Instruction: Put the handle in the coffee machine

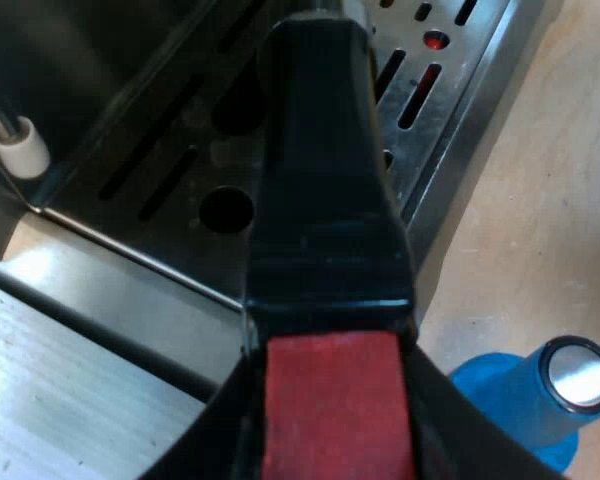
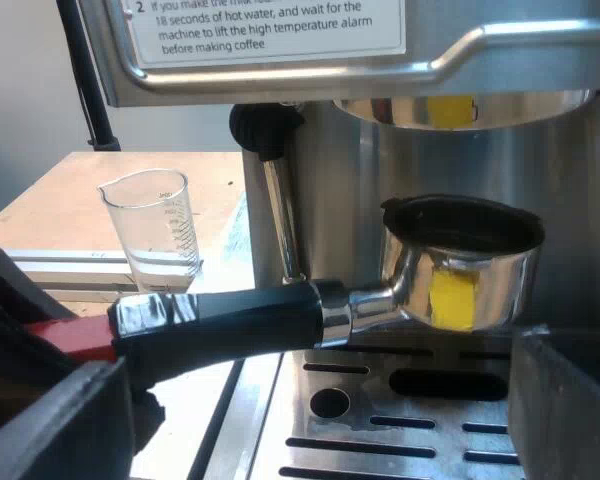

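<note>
The metal holder hangs level over the drip tray, its basket just beneath the espresso machine's round brew head and apart from it. Its dark handle ends in red. My left gripper is shut on that red end, with a black finger on each side, and the dark handle reaches out over the slotted tray. My right gripper stands open low before the machine, its wide-apart fingers holding nothing.
A measuring glass stands on the wooden table beside the machine. The steam wand hangs down close to the handle, its white tip near the tray's edge. A blue tamper stands on the table by the tray's corner.
</note>
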You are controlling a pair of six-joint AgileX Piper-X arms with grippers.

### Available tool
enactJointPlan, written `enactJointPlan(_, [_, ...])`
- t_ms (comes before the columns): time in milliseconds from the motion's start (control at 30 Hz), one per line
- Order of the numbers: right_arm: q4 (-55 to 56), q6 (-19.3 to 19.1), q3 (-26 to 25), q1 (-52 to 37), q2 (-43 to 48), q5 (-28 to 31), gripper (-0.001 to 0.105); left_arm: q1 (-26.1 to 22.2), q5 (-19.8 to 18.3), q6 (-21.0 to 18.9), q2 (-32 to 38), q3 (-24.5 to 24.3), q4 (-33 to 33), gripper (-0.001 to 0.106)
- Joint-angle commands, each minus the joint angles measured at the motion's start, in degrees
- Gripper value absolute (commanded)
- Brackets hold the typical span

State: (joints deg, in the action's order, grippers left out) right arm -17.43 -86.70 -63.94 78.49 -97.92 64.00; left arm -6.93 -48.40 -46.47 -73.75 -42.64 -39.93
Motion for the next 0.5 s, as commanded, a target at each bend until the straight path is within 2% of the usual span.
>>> enactJointPlan(33, [-0.4,-0.9,-0.4,-0.2,0.1,0.3,0.077,0.1,-3.0,0.2,0.6,-0.8,1.1,0.0])
enactJointPlan(200, [-0.4,-0.9,-0.4,-0.2,0.1,0.3,0.077,0.1,-3.0,0.1,0.6,-2.4,0.9,0.0])
enactJointPlan(333, [-0.4,-0.9,-0.4,-0.2,0.1,0.3,0.077,0.1,-6.6,0.1,0.6,-4.2,-0.5,0.0])
enactJointPlan(500, [-0.4,-0.9,-0.4,-0.2,0.1,0.3,0.077,0.1,-7.0,0.1,0.6,-4.3,-0.9,0.0])
